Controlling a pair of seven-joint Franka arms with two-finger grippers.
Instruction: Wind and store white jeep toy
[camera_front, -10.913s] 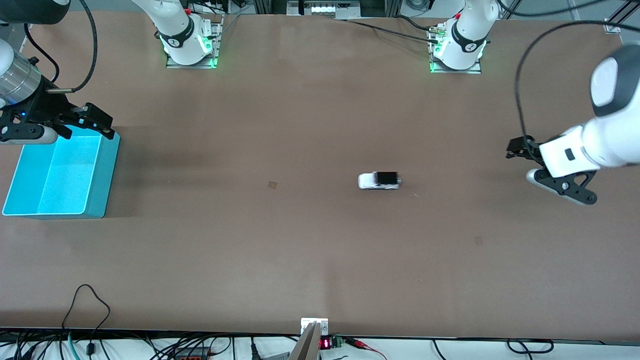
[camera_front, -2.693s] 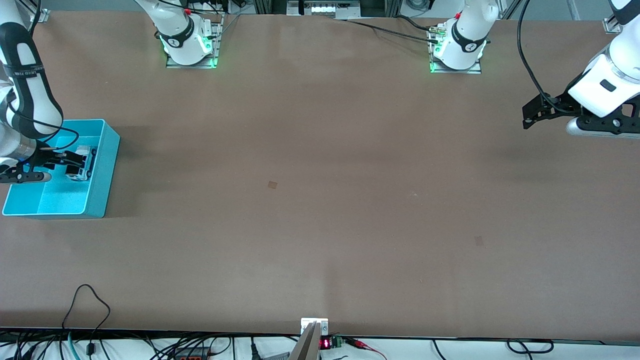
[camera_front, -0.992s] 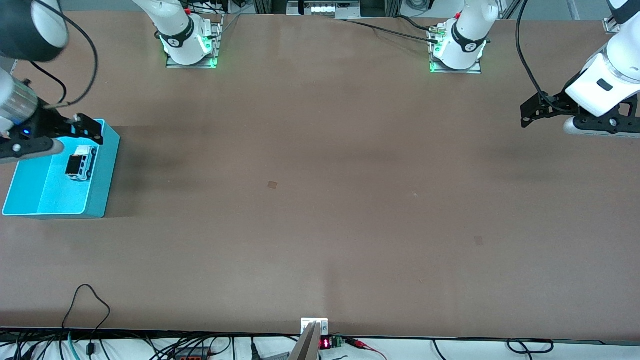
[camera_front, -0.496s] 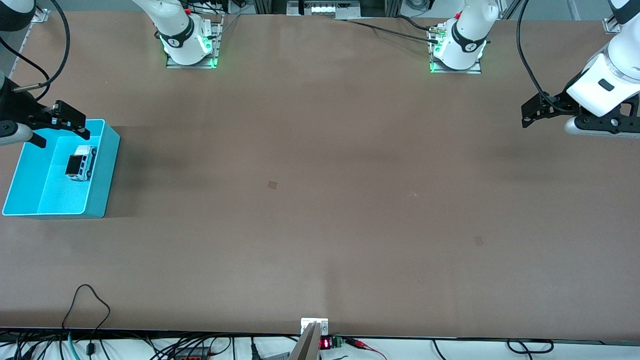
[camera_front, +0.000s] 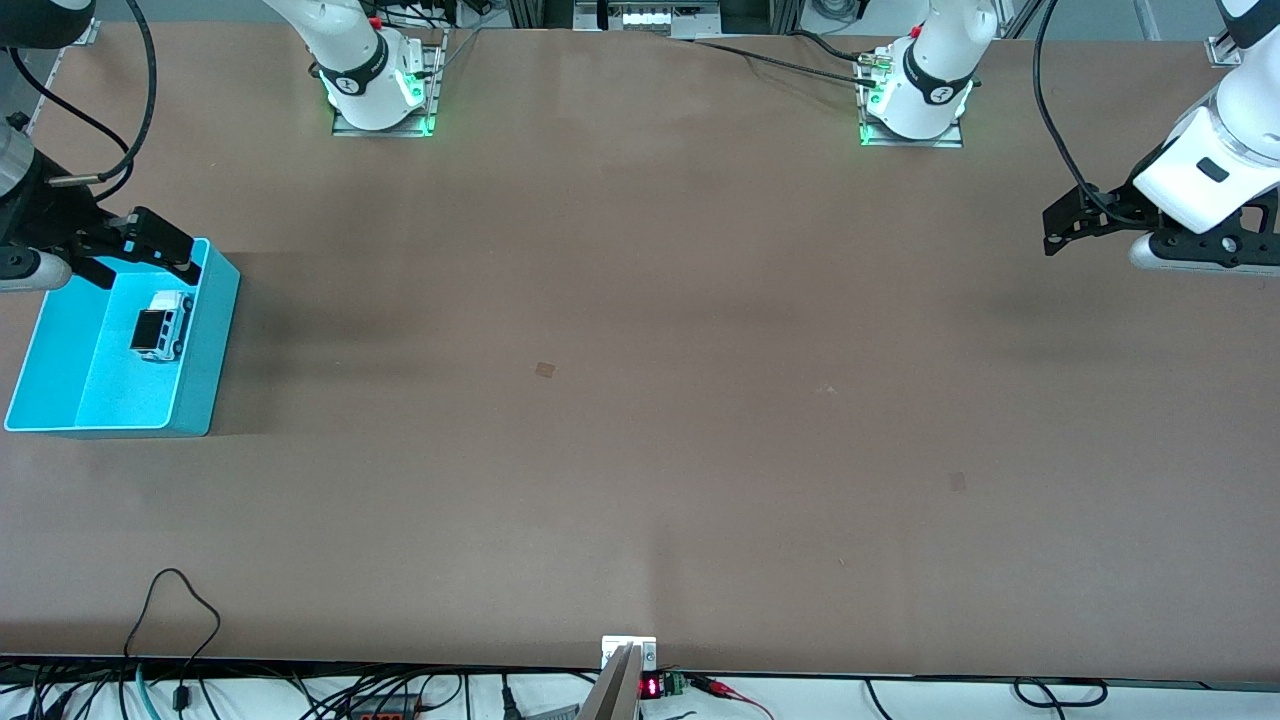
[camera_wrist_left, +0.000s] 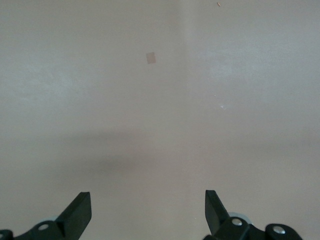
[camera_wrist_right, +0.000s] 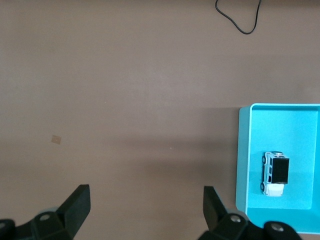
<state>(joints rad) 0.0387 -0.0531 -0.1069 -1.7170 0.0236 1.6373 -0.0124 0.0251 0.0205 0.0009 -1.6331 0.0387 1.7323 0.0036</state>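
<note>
The white jeep toy (camera_front: 160, 322) with its black roof panel lies inside the teal bin (camera_front: 215, 340) at the right arm's end of the table. My right gripper (camera_front: 135, 257) is open and empty, up in the air over the bin's edge that lies farther from the front camera. The right wrist view shows the jeep (camera_wrist_right: 276, 172) in the bin (camera_wrist_right: 242, 155), off to one side of the open right gripper (camera_wrist_right: 145, 210). My left gripper (camera_front: 1055, 228) is open and empty, and waits over bare table at the left arm's end. The left wrist view shows the left gripper (camera_wrist_left: 147, 215) over bare table.
A small square tape mark (camera_front: 545, 369) sits mid-table and another (camera_front: 958, 481) lies nearer the front camera. A black cable loop (camera_front: 175, 600) lies on the table by the front edge, and it shows in the right wrist view (camera_wrist_right: 240, 20). A metal bracket (camera_front: 628, 650) sits at the front edge.
The jeep has gone from mid-table into the bin. My right gripper let it go, rose out of the bin and shifted slightly. The left arm has moved up.
</note>
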